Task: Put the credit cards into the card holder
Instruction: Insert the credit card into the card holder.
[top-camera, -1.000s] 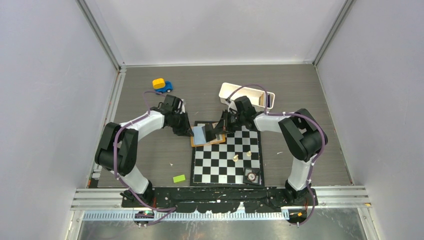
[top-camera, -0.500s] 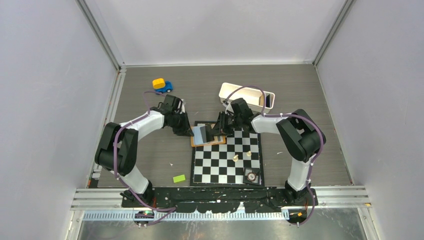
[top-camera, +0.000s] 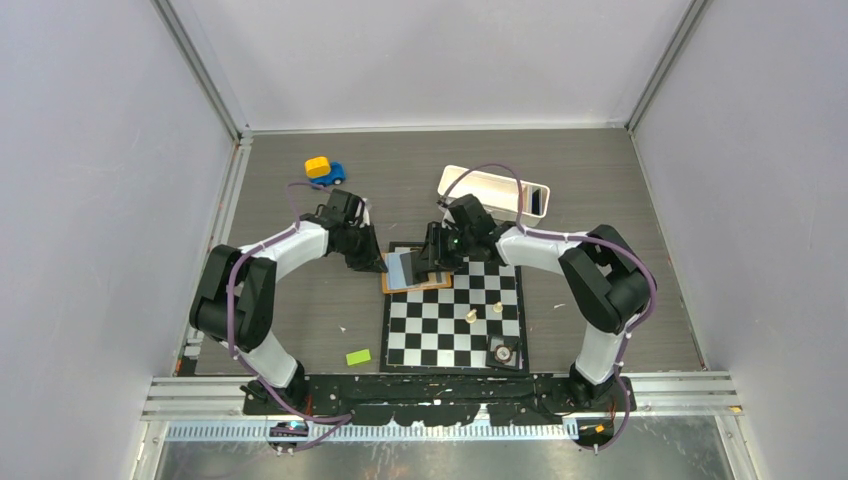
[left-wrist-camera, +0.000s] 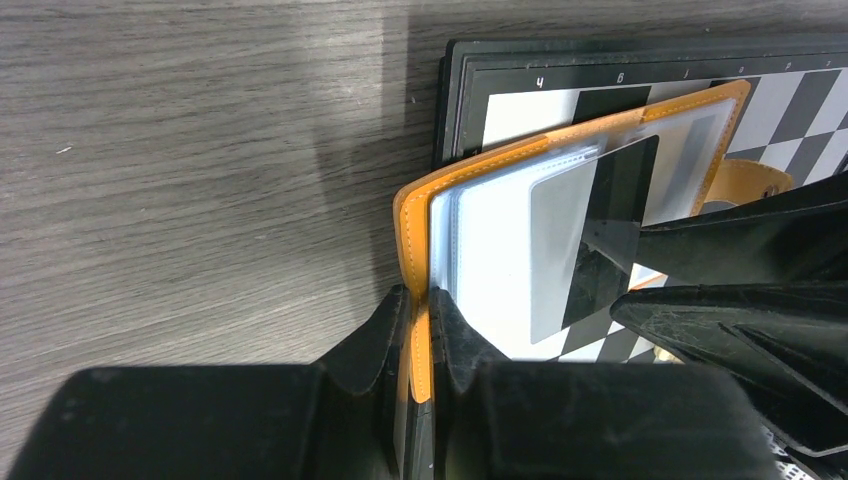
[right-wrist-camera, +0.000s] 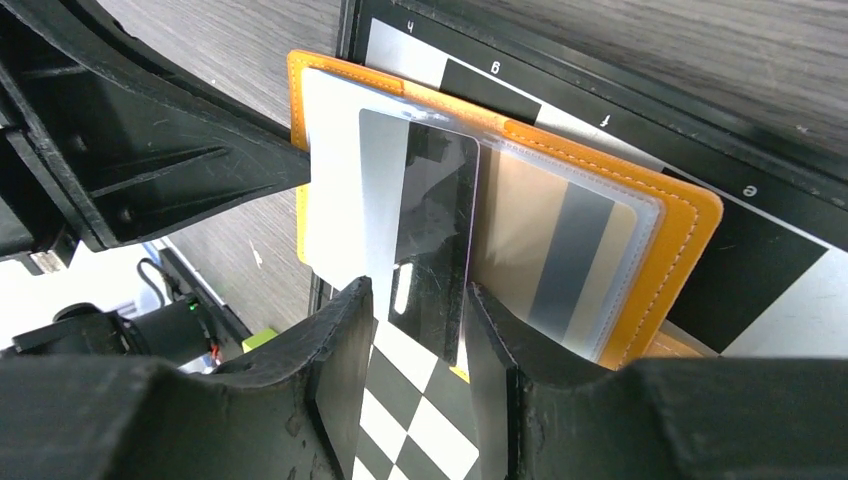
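My left claw (left-wrist-camera: 420, 308) clenched on card holder (left-wrist-camera: 411, 215) edge, my right claw (right-wrist-camera: 416, 298) released, astride credit card (right-wrist-camera: 435, 210) lying on holder

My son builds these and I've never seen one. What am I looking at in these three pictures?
Two robot arms are bolted at the near edge of a table, each ending in a two-finger gripper. The wide picture looks down from above and behind them. The other two come from a camera on each wrist, so the black shapes there are its own fingers. On the table: a chessboard with a few pieces, a white tray, a toy car and a green block. An orange card holder lies open on the board's corner. The left gripper pinches its edge. The right gripper has its jaws apart over a silvery card, seemingly partway into the clear sleeves and not gripped. A beige card sits in another sleeve.
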